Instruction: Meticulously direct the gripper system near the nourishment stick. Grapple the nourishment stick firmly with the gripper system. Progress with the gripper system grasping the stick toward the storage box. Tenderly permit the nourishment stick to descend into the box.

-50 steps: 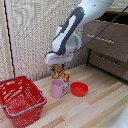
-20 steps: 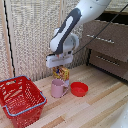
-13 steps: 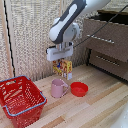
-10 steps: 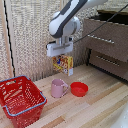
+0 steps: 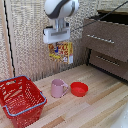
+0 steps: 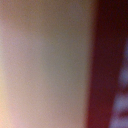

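Arm: the white robot arm hangs high over the tabletop (image 5: 95, 107), its hand (image 5: 59, 43) pointing down in front of the pale wall.
Hand: clenched on the top edge of the nourishment stick (image 5: 61, 51), which dangles flat below it, clear of everything beneath.
Stick: yellow-orange packet with red print, in the air above and behind the pink mug (image 5: 58, 88), well apart from the storage box (image 5: 20, 99).
Box: red mesh basket with a blue-grey rim, standing low at the exterior view's left; nothing can be made out inside it.
Bystanders: a small red bowl (image 5: 79, 89) just beside the mug; a brown drawer cabinet (image 5: 107, 42) at the exterior view's right.
Wrist camera: only a blur of pale and dark red, too close to read.
Progress: approach, grasp and lift look done; the carry across to the box and the gentle lowering into it remain.
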You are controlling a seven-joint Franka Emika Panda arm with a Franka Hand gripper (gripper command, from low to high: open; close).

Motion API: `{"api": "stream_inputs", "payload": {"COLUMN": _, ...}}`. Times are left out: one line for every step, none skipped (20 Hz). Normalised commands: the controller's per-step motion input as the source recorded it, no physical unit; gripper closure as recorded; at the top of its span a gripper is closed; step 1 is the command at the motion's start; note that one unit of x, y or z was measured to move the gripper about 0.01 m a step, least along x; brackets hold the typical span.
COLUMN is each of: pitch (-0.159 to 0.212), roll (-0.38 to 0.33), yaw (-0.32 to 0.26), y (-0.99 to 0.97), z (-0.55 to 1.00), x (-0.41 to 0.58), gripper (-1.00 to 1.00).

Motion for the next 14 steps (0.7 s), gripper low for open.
{"api": "stream_inputs", "payload": {"pitch": 0.015, "roll": 0.004, "yaw": 0.007, "y": 0.77, "z": 0.94, "x": -0.031, "gripper": 1.0}}
{"api": "stream_inputs", "payload": {"pitch": 0.01, "roll": 0.011, "yaw": 0.003, "y": 0.78, "z": 0.93, "x": -0.04, "gripper": 1.0}}
{"api": "stream_inputs", "payload": {"pitch": 0.0, "roll": 0.006, "yaw": 0.0, "y": 0.8, "z": 0.9, "x": -0.043, "gripper": 1.0}}
{"api": "stream_inputs", "payload": {"pitch": 0.0, "roll": 0.0, "yaw": 0.0, "y": 0.81, "z": 0.89, "x": -0.043, "gripper": 1.0}}
{"api": "stream_inputs", "payload": {"pitch": 0.0, "roll": 0.0, "yaw": 0.0, "y": 0.84, "z": 0.83, "x": -0.026, "gripper": 1.0}}
{"api": "stream_inputs", "payload": {"pitch": -0.006, "roll": 0.0, "yaw": 0.0, "y": 0.87, "z": 0.74, "x": -0.051, "gripper": 1.0}}
{"api": "stream_inputs", "payload": {"pitch": -0.026, "roll": -0.009, "yaw": 0.0, "y": 0.87, "z": 0.68, "x": -0.083, "gripper": 1.0}}
{"api": "stream_inputs", "payload": {"pitch": -0.038, "roll": -0.019, "yaw": -0.002, "y": 0.87, "z": 0.63, "x": -0.094, "gripper": 1.0}}
{"api": "stream_inputs", "payload": {"pitch": -0.049, "roll": -0.023, "yaw": -0.004, "y": 0.88, "z": 0.59, "x": -0.094, "gripper": 1.0}}
{"api": "stream_inputs", "payload": {"pitch": -0.056, "roll": -0.018, "yaw": -0.004, "y": 0.88, "z": 0.57, "x": -0.1, "gripper": 1.0}}
{"api": "stream_inputs", "payload": {"pitch": -0.052, "roll": -0.015, "yaw": -0.001, "y": 0.88, "z": 0.56, "x": -0.111, "gripper": 1.0}}
{"api": "stream_inputs", "payload": {"pitch": -0.056, "roll": -0.016, "yaw": 0.0, "y": 0.89, "z": 0.53, "x": -0.114, "gripper": 1.0}}
{"api": "stream_inputs", "payload": {"pitch": -0.049, "roll": -0.015, "yaw": 0.0, "y": 0.9, "z": 0.47, "x": -0.123, "gripper": 1.0}}
{"api": "stream_inputs", "payload": {"pitch": -0.043, "roll": -0.012, "yaw": 0.0, "y": 0.91, "z": 0.42, "x": -0.126, "gripper": 1.0}}
